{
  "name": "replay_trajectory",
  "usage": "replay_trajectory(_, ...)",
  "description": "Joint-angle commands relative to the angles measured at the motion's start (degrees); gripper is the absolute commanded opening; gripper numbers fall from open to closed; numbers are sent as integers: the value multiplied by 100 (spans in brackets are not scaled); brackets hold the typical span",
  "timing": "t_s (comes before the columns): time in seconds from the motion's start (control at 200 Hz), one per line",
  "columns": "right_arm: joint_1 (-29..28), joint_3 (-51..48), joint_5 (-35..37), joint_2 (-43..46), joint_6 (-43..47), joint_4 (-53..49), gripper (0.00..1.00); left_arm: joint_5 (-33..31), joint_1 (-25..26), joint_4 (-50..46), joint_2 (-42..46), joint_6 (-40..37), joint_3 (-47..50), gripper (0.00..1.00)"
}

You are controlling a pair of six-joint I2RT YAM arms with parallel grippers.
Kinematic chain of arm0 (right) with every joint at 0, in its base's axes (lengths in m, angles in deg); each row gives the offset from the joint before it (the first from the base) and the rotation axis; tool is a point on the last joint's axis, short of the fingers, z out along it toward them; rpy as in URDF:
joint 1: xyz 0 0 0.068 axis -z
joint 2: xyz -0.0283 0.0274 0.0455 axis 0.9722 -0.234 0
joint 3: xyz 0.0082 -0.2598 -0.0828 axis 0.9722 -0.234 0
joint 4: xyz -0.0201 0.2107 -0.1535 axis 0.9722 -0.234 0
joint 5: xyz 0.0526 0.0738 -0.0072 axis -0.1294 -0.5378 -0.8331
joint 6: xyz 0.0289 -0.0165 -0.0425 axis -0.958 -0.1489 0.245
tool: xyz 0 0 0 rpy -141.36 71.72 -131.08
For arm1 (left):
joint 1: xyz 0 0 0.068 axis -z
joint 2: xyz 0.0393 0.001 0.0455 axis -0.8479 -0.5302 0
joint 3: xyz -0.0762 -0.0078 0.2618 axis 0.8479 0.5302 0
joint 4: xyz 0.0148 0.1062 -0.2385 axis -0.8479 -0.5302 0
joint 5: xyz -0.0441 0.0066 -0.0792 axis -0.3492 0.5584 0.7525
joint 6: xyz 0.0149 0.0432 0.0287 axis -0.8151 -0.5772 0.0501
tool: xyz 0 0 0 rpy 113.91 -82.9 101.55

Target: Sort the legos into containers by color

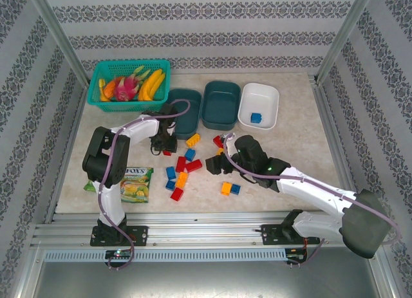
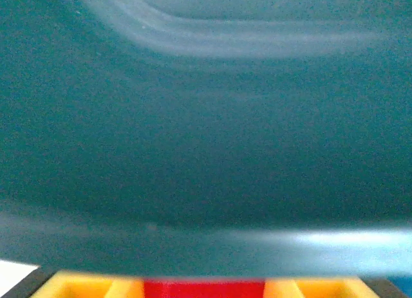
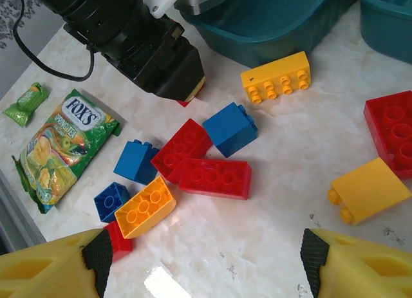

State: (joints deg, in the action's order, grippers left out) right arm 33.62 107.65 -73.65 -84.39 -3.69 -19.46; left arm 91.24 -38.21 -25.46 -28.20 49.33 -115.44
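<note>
Nearest the arm bases, at the left of the table: green-yellow snack packet, flat, with a small green wrapper just beside. Right of the packet, legos loose on the table in a tight scatter: red closest, then blue, orange, two red ones touching, another blue, a long yellow brick farthest. Apart to the right, an orange brick and a blue brick touching.

Right jaws: wide apart, nothing between. Yellow fingers well above bare table at the edge of the scatter, a red brick and a yellow brick just beside.

Left jaws: clamped on a red lego, gripped between yellow pads, just beside the near wall of the left dark teal tub. Low by the table; touching it or just clear, impossible to tell.

Beyond, three tubs in a row, close side by side: left dark teal tub, middle dark teal tub, white tub at the right with one blue lego inside. Farthest, back left: bright teal mesh basket holding fruit.
</note>
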Motion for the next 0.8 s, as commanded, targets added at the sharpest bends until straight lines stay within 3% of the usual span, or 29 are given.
replay_trajectory(0.0, 42, 228, 30, 8, -97, 109, 79, -196, -33, 23, 345, 42, 139, 31)
replay_trajectory(0.165, 75, 521, 271, 201, -104, 40, 78, -395, -14, -575, 1244, 310, 184, 28)
replay_trajectory(0.33, 204, 924, 675, 276, -306, 139, 79, -218, -23, -1365, 1587, 411, -771, 28)
replay_trajectory(0.435, 371, 1193, 862, 97, -521, 336, 79, -163, -26, -1579, 1133, 377, -1675, 28)
replay_trajectory(0.794, 1174, 2030, 1181, -1050, -1615, 908, 79, -290, -93, -1951, -1616, 398, -4764, 28)
